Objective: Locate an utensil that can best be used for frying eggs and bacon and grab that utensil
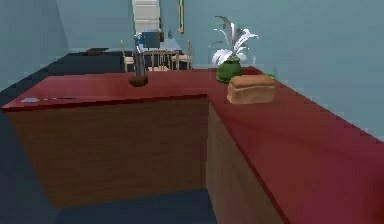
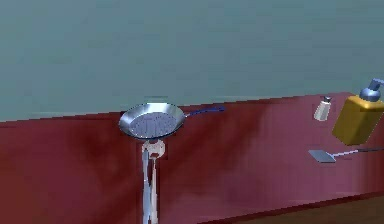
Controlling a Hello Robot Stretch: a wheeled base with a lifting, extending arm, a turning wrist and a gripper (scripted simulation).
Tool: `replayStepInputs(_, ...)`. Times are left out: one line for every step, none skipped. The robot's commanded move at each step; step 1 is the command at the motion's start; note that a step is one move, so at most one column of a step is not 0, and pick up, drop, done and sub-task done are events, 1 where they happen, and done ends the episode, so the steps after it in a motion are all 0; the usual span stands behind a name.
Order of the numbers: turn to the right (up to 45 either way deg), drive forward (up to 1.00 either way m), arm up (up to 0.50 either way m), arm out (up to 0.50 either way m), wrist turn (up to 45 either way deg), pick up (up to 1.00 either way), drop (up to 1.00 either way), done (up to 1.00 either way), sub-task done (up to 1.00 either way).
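Rising from the arm side view's 6 o'clock edge, the claw ends just under the near rim of the frying pan. With the red desk behind both of them, I cannot tell whether the claw grips the pan, merely touches it, or carries nothing.

The pan sits a little to the 9 o'clock side of that view's centre, at the far edge of the desk where it meets the blue-grey wall. Its round steel bowl faces up. Its thin dark handle runs off toward 3 o'clock, tipped slightly to 2, so the long axis lies almost flat across the picture from 9 to 3.

I judge the finding step done and the grab in hand. The next move calls for a sure hold on the rim or the handle root, then a straight lift with the bowl kept level, since the handle's weight would swing it.

Well out toward 3 o'clock stand a small shaker and a yellow bottle, and a spatula lies at 4 o'clock from the pan.

In the forward view a potted plant and a brown loaf sit at 1 o'clock on the desk.
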Motion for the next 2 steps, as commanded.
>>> replayStepInputs(0.0, 0.00, 0.38, 0.00, 0.0, 0.00, 0.00, 0.00, 0.00)
replayStepInputs(0.0, 0.00, 0.00, 0.36, 0.0, 0.00, 0.00, 0.00, 0.00)
